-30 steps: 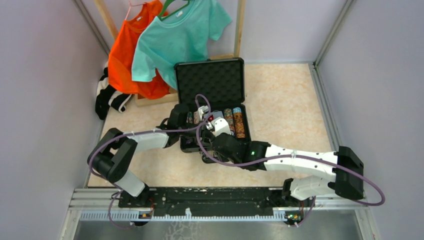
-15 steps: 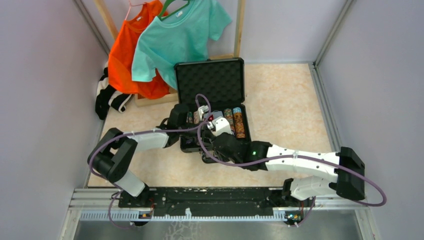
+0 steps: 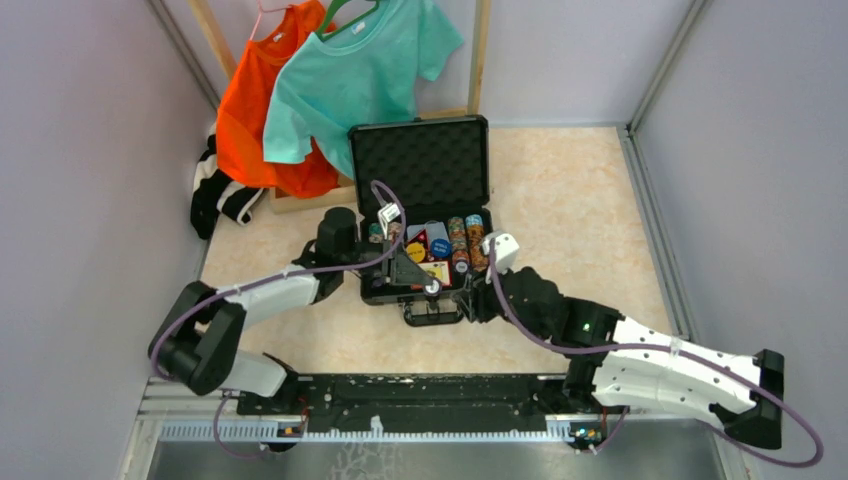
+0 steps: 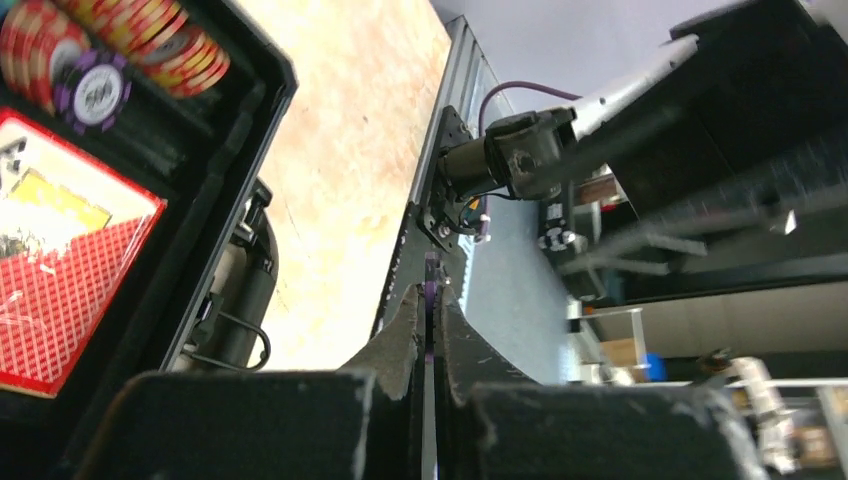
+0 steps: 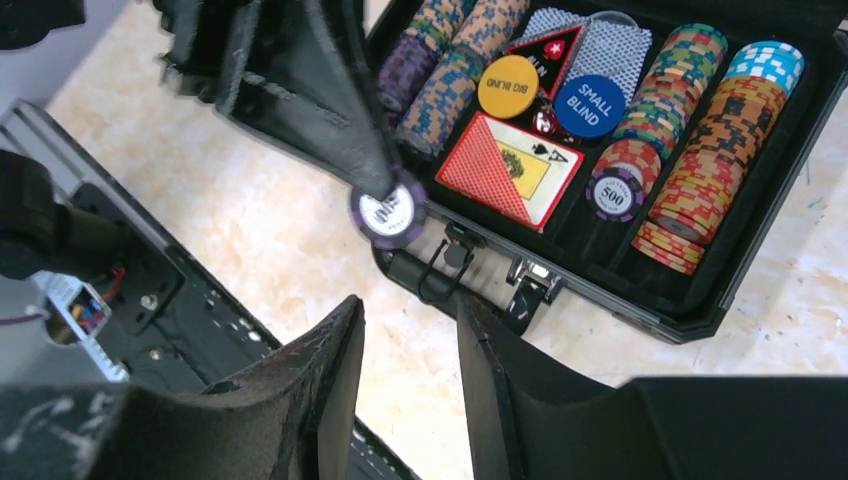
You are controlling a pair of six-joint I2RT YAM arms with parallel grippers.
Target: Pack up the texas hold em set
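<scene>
1. Step in hand: loading loose chips. The left gripper (image 4: pixel 430 312) is clamped shut on one purple chip (image 5: pixel 388 210), pinched on edge.
2. Where: in the top view the chip hangs over the case's front rim, by the handle (image 5: pixel 432 275).
3. The right gripper (image 5: pixel 408 345) has its fingers apart w/ nothing between them. It hovers at 6 o'clock of the case, not touching it.
4. In the top view the case sits at 12 o'clock from the arm bases, w/ its lid (image 3: pixel 420 165) propped up at the far side.
5. Next move, as I judge it: bring the chip to the right gripper in front of the case and hand it over. The groove ending in a purple 500 chip (image 5: pixel 614 190) looks the likely match. The chip needs to stay on edge to slot in.
6. Count, approx, inside the case:
   - yellow button (image 5: pixel 508 86): 1
   - blue button (image 5: pixel 589 105): 1
   - red card box (image 5: pixel 490 165): 1
   - blue-backed deck (image 5: pixel 610 45): 1
   - chip rows (image 5: pixel 690 70): seems 4, 2 at each side, but the ends blend together so I may be off.
7. Chips outside the case: 1 seen, the held one.
</scene>
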